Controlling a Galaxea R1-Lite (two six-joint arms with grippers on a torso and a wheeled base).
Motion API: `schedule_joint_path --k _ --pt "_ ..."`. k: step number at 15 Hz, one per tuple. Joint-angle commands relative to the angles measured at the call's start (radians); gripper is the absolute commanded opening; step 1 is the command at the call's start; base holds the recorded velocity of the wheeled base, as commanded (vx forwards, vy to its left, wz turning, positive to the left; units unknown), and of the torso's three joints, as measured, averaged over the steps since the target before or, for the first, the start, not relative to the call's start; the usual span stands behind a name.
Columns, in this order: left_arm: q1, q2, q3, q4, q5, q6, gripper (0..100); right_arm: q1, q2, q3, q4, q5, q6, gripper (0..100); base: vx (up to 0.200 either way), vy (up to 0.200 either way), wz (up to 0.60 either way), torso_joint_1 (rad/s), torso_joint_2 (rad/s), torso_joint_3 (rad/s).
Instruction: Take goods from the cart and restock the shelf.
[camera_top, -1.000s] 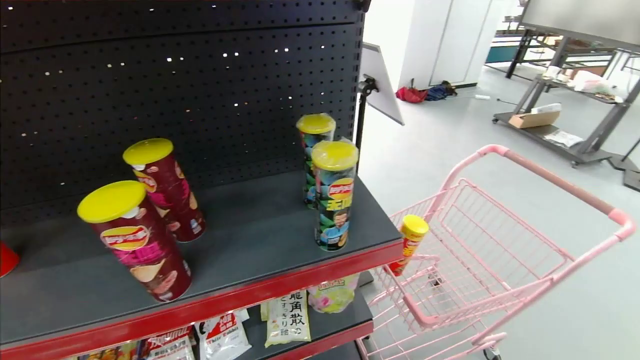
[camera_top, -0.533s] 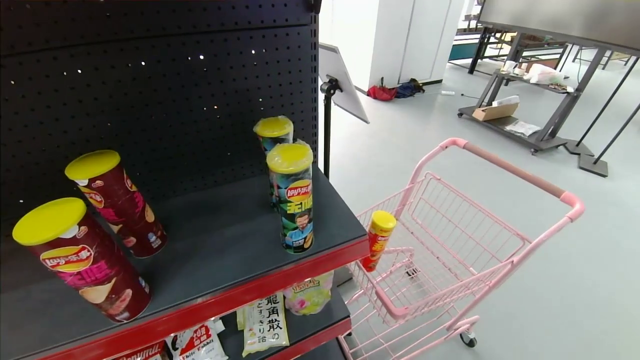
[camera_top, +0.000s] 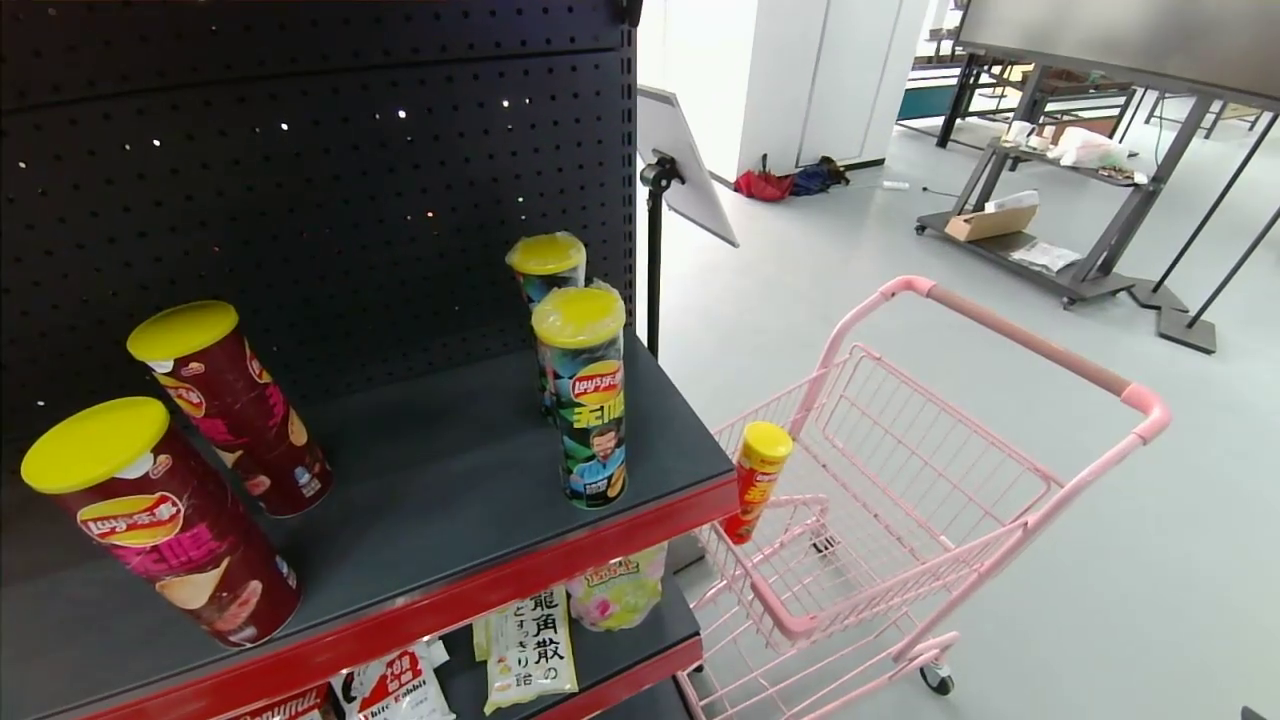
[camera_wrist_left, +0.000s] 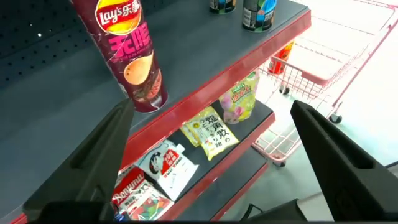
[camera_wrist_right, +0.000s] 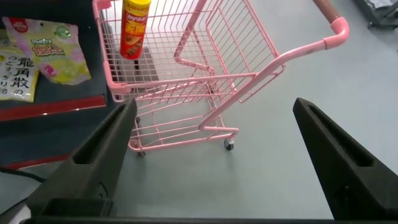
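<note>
The left gripper (camera_wrist_left: 211, 107) hangs angled downward, its two dark fingers (camera_wrist_left: 93, 162) spread wide apart. The right gripper (camera_wrist_right: 214, 104) is likewise spread wide, its fingers (camera_wrist_right: 339, 162) pointing downward and forward.

I count two maroon chip cans (camera_top: 160, 520) (camera_top: 230, 405) and two green cans (camera_top: 590, 400) (camera_top: 547, 262) on the shelf (camera_top: 450, 470). One red can (camera_top: 757, 480) stands in one pink cart (camera_top: 1000, 340).

Pink coated-wire cart (camera_top: 1020, 343), matt dark shelf (camera_top: 450, 460) (glossy red edge (camera_top: 560, 553))
</note>
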Motion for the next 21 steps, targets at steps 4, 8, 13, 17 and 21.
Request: schedule_joint_path --k 4,8,13,17,21 --pt "0.001 0.001 0.004 0.002 -0.001 0.004 100 0.0 0.016 0.008 -0.001 0.001 0.0 100 0.0 0.0 0.0 -0.103 0.25 0.126" --pt "-0.001 0.001 0.012 0.002 0.001 0.004 100 0.002 0.06 0.007 -0.006 0.004 0.004 100 0.0 0.0 0.0 -0.138 0.34 0.189" --pt "0.001 0.001 0.01 0.001 0.008 0.004 100 0.0 0.184 0.005 -0.129 0.024 0.032 100 0.0 0.0 0.0 -0.139 0.35 0.203" --pt "0.001 0.001 0.01 0.001 0.013 0.004 100 0.0 0.224 -0.003 -0.155 0.031 0.032 100 0.0 0.0 0.0 -0.146 0.37 0.218" --pt "0.001 0.0 0.01 0.001 0.016 0.004 100 0.0 0.238 0.0 -0.153 0.045 0.032 100 0.0 0.0 0.0 -0.148 0.39 0.242"
